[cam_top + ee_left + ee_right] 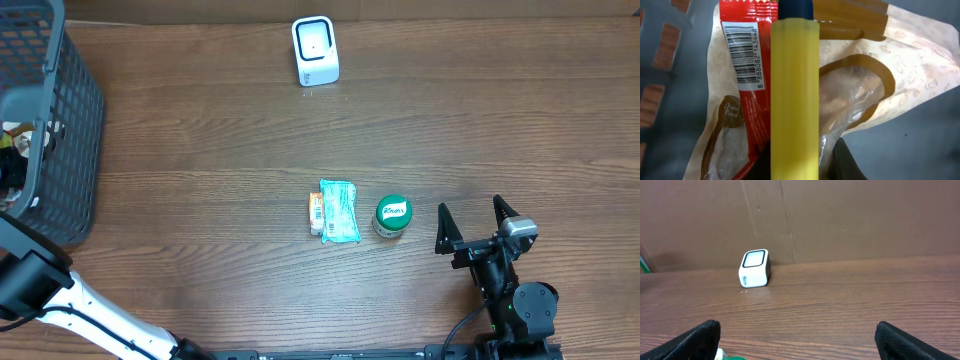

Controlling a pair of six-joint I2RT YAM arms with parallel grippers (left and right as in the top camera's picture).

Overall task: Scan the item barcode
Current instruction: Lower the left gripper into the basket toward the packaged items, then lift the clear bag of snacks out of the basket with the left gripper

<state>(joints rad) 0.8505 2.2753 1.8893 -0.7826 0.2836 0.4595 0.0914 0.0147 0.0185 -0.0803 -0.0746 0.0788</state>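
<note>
Pale food bag [795, 90], in the basket [70, 110] at 9 o'clock, appears clamped by the closed left end effector [801, 162]: grasp step, next a lift toward the scanner [315, 50] at 12 o'clock; right end effector [470, 207] stands open.
</note>
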